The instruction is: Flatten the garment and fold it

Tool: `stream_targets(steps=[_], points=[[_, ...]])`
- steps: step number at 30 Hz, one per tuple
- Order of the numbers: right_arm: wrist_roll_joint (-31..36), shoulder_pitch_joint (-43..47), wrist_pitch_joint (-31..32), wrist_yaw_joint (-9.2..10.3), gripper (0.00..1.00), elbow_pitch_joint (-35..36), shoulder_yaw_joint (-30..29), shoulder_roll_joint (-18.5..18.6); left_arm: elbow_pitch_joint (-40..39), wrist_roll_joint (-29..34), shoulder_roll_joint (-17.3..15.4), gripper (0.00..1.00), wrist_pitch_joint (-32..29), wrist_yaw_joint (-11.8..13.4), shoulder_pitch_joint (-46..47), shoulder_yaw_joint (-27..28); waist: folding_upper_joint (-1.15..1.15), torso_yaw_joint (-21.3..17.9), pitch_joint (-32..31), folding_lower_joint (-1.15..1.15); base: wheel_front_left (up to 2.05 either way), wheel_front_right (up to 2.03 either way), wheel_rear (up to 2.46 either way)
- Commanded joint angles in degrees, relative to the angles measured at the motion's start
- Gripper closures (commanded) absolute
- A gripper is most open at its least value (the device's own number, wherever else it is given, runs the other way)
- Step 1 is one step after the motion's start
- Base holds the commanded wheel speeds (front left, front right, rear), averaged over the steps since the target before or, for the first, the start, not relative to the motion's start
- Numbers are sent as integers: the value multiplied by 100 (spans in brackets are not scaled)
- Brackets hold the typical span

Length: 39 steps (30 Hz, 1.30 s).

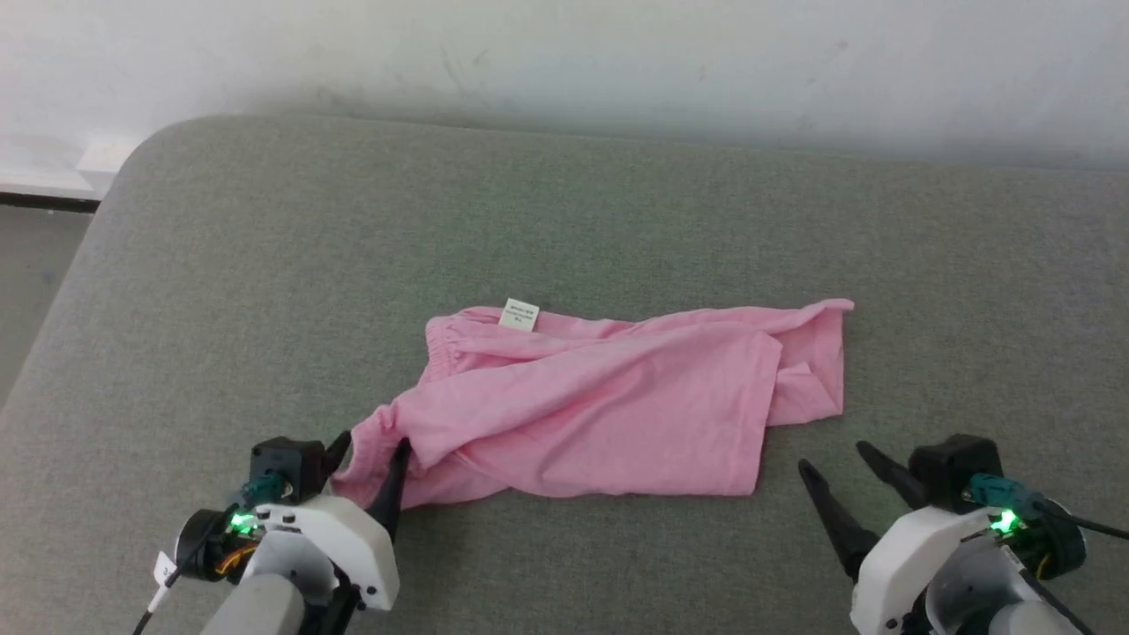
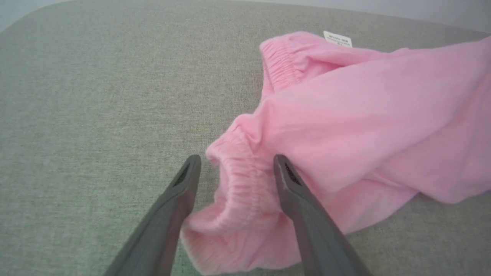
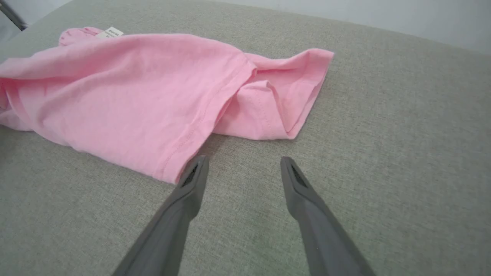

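garment [image 1: 600, 397]: pink, crumpled on grey surface [image 1: 265, 265]
left gripper [image 1: 373, 441]: jaws apart, fingers astride the waistband [image 2: 245, 188] end
right gripper [image 1: 833, 456]: spread wide, empty, just beside the hem [image 3: 180, 153]

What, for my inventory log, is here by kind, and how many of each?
Garment, pink: 1
Grippers, dark-fingered: 2 (left gripper, right gripper)
Pad, grey: 1
Total: 4
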<state>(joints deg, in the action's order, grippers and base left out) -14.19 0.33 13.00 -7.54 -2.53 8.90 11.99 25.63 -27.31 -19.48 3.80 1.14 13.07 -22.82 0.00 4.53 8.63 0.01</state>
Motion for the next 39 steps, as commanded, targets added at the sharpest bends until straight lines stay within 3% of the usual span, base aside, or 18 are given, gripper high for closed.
stream_targets(steps=[1, 8, 16, 25, 26, 28, 34, 39], points=[[-129, 15, 61, 5, 0, 89, 97, 49, 56, 41, 68, 0, 203, 22, 93, -10, 0, 100, -61, -1, 0, 0, 0], [-743, 49, 819, 5, 0, 131, 600, 229, -337, 381, 80, 0, 1056, 215, -68, 91, 0, 472, -376, -1, 0, 0, 0], [-734, -270, 1484, 5, 0, -524, 529, 98, -1723, 1021, 150, 0, 1117, 527, -642, 472, 0, 833, -514, -1, 0, 0, 0], [-494, -654, 1759, 5, 0, -1332, 342, -239, -2225, 1424, 387, 0, 1119, 471, -1135, 731, 0, 1111, -438, -1, 0, 0, 0], [-474, -664, 1798, 5, 21, -1398, 328, -268, -2226, 1445, 416, 0, 1119, 453, -1145, 760, 0, 1122, -429, -1, 0, 0, 0], [-422, -662, 1847, 5, 100, -1465, 323, -292, -2221, 1487, 471, 0, 1119, 410, -1157, 809, 0, 1140, -422, -1, 0, 0, 0], [-504, -492, 1850, 5, 100, -1238, 249, -209, -2182, 1603, 586, 0, 1120, 329, -1286, 963, 0, 977, -540, -1, 0, 0, 0], [-662, -176, 2064, 5, 100, -634, 46, 83, -2083, 1631, 628, 0, 1120, 228, -1381, 1103, 0, 675, -663, -1, 0, 0, 0]])
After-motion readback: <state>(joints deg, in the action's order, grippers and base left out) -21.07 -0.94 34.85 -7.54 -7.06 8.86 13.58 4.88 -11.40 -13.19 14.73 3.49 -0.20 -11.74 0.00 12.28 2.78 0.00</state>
